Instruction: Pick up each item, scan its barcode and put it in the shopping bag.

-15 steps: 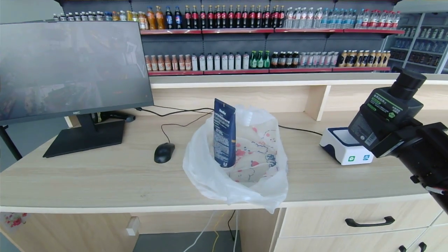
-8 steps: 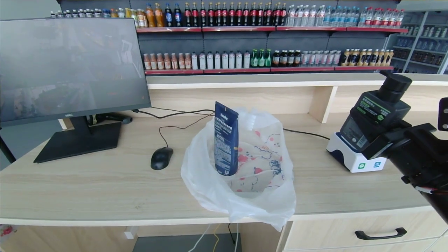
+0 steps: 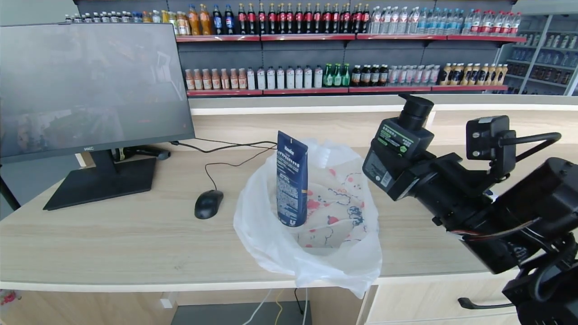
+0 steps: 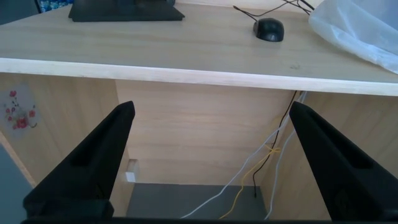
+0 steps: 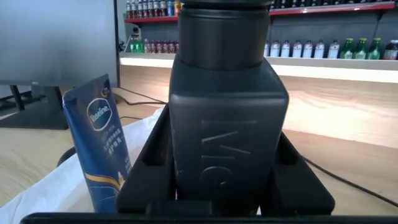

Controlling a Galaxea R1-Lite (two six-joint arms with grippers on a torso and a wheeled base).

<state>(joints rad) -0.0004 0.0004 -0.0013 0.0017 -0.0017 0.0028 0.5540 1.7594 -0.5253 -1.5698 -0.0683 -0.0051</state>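
Wood-pattern laminate, pale and smooth, covers the counter in front of you, and a raised ledge of the same material runs along its back. Behind it you see shop shelves with red edges, packed with rows of drink bottles. On the left side of the counter stands a dark monitor on a flat black foot, and a black mouse lies near it with its thin cable going to the back. In the middle sits the shopping bag, thin translucent white plastic, wrinkled, open at the top, with its front hanging a little over the counter edge; a liner printed with red and blue figures shows through it. A blue tube, flat and tall with small pale print, stands upright inside the bag. The black bottle has a square matte body and a round black cap, with a green and white label on its shoulder and a pale label on one face. It is held in the air just beside the right rim of the bag, tilted, with the cap pointing up and to the right. The right gripper has its jaws clamped on the two sides of this bottle. The left gripper hangs lower than the counter top, facing its front panel, with the jaws wide apart and nothing between them. White and yellow cables hang under the counter, and a black drawer handle shows at the lower right.
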